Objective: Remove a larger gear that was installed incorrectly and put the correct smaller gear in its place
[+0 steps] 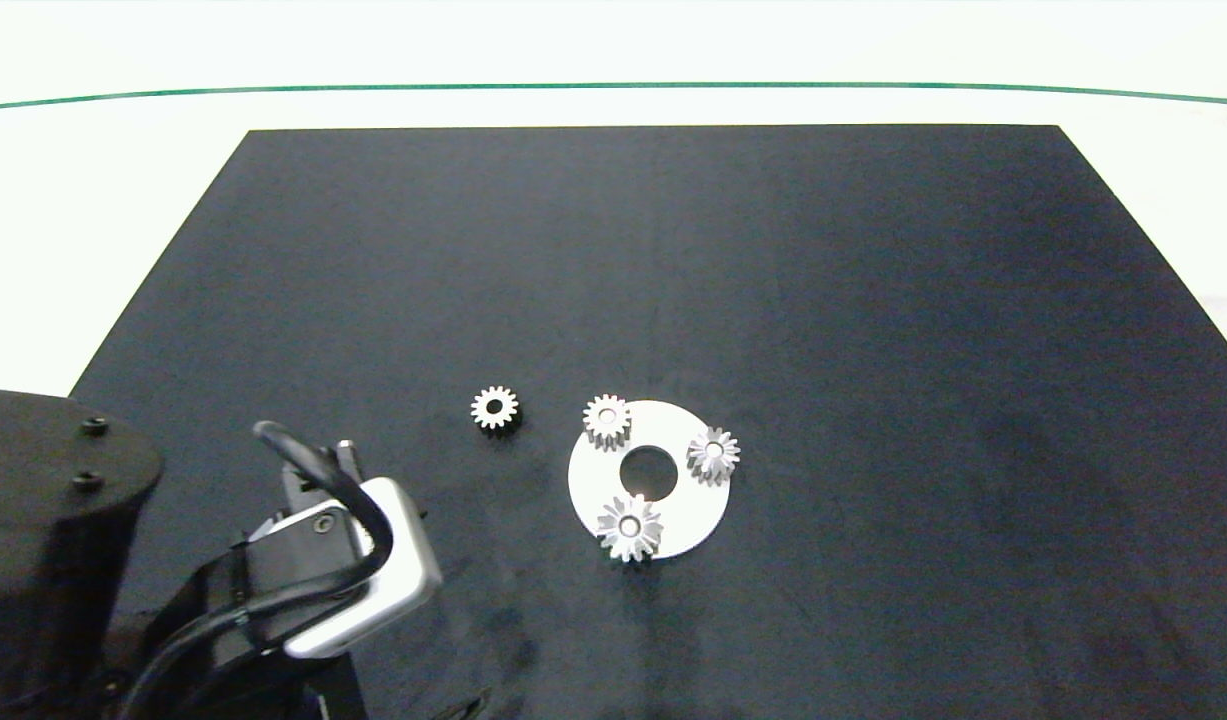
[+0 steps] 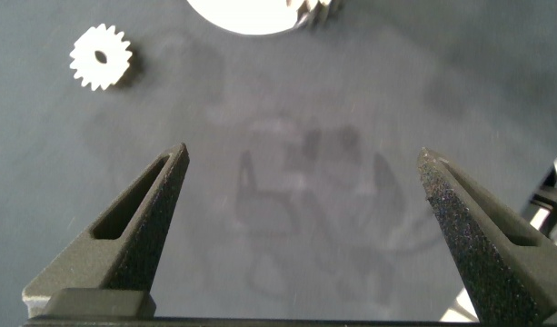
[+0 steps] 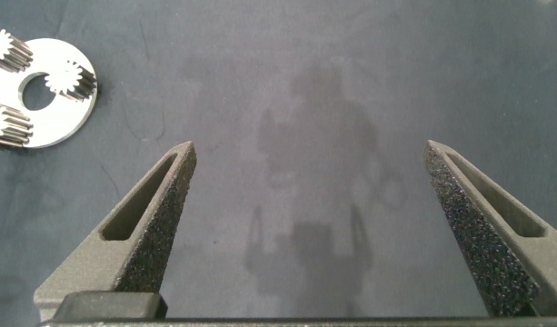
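The larger gear (image 1: 630, 527), star-like with long teeth, sits on the near edge of a white ring plate (image 1: 685, 505); its edge also shows in the left wrist view (image 2: 314, 9). Two small gears (image 1: 607, 420) (image 1: 714, 455) share the plate. The smaller gear (image 1: 495, 409) (image 2: 101, 59) lies loose on the black mat, left of the plate. My left gripper (image 2: 301, 163) hovers open over bare mat, short of both, holding nothing. My right gripper (image 3: 307, 159) is open and empty, well away from the plate (image 3: 51, 123).
The left arm (image 1: 353, 570) enters at the near left corner of the black mat (image 1: 873, 350). The right arm is outside the head view. White table surrounds the mat, with a green line (image 1: 613, 86) at the far side.
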{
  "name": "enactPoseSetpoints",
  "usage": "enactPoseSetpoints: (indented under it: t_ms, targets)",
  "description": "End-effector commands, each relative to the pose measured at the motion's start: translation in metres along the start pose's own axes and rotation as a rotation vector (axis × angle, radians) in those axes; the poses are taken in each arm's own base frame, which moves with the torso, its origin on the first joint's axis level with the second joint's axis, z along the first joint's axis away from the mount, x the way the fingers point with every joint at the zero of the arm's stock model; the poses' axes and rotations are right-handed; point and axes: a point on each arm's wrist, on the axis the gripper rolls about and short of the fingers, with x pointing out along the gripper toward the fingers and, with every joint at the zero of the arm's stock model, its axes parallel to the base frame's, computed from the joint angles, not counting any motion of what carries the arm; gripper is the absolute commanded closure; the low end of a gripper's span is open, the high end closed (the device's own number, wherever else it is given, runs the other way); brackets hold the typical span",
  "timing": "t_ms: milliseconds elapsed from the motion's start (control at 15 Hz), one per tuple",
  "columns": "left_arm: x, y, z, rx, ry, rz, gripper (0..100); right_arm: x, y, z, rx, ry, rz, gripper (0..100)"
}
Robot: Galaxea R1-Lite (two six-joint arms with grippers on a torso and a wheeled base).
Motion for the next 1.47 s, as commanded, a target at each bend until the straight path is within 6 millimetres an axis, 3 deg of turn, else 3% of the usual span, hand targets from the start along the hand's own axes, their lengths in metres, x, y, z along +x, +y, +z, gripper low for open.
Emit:
enactPoseSetpoints:
  t_ms: [67,333,733,1467]
  targets:
    - [0.037,-0.009,0.007,0.021,0.047,-0.033,0,0.000,0.000,-0.001,-0.001,0.002,0.001,0]
    - [0.061,-0.018,0.018,0.033,0.040,-0.062,0,-0.001,0.000,0.000,-0.008,-0.003,0.001,0]
    - [0.088,-0.017,0.045,0.036,0.024,-0.057,0,-0.002,0.000,0.000,-0.009,-0.007,0.002,0]
    - [0.126,-0.017,0.060,0.032,0.034,-0.023,0,-0.010,0.000,-0.004,-0.009,-0.015,0.002,0]
